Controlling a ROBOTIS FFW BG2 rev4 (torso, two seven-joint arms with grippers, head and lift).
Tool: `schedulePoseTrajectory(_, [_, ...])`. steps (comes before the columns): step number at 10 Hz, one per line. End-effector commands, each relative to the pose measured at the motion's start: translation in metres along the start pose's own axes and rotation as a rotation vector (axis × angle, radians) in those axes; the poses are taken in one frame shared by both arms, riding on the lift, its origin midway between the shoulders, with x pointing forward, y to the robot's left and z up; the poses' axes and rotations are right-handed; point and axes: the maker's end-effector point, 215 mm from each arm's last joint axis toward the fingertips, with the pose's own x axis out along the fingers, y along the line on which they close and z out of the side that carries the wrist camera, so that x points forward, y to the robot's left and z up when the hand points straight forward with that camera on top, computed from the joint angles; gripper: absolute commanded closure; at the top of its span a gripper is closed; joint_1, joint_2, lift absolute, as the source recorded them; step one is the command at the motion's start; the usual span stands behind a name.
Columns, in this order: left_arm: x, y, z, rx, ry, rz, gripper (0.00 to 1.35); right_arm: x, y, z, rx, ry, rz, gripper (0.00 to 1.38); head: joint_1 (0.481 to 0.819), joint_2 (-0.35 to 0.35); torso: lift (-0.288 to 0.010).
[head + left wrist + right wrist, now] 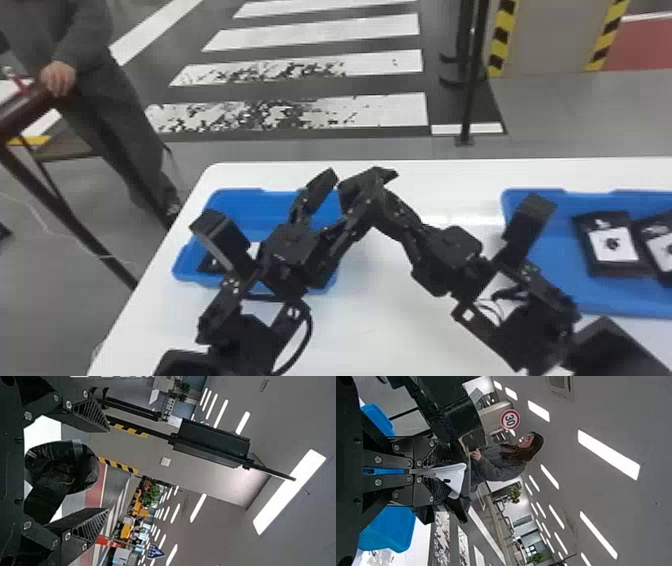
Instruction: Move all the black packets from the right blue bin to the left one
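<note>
Two black packets [611, 244] lie in the right blue bin [565, 295], at between 3 and 4 o'clock from the grippers in the head view. The right gripper [382, 197] is closed on another packet, the held packet [451, 477], its white face showing in the right wrist view. At 9 o'clock from it, just beside, is the left gripper [346, 192], its jaws spread wide; a black shape shows between them in the left wrist view, and I cannot tell whether they touch it. At 8 o'clock, the left blue bin [235, 197] has a partly hidden dark packet [211, 266] inside. Both bins rest on the white table [380, 320].
</note>
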Motion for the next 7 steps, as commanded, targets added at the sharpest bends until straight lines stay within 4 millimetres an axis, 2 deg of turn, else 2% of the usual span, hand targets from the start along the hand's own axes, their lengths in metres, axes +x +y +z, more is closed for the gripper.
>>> schedulePoseTrajectory(1, [-0.002,0.002,0.0,-0.009,-0.008,0.01,0.57,0.0,0.001,-0.002,0.006,0.004,0.002,1.28,0.695,0.213,-0.14])
schedulePoseTrajectory(2, [-0.002,0.003,0.002,-0.027,-0.021,0.02,0.7,0.001,0.002,-0.002,0.006,0.004,0.004,1.28,0.695,0.218,-0.14])
schedulePoseTrajectory(3, [-0.005,0.004,0.011,-0.039,-0.063,0.042,1.06,0.001,0.002,-0.002,0.011,0.005,0.003,1.28,0.695,0.221,-0.14])
schedulePoseTrajectory(4, [-0.007,0.006,0.005,-0.066,-0.051,0.056,1.21,0.001,0.002,-0.003,0.015,0.007,0.003,1.28,0.695,0.227,-0.14])
schedulePoseTrajectory(6, [-0.006,0.003,-0.006,-0.053,-0.013,0.046,1.21,0.003,0.001,0.001,0.015,0.003,0.003,1.28,0.695,0.23,-0.14])
schedulePoseTrajectory(7, [-0.004,0.002,-0.003,-0.01,-0.012,0.037,1.21,0.005,-0.001,0.005,0.015,-0.003,0.004,1.28,0.695,0.226,-0.14])
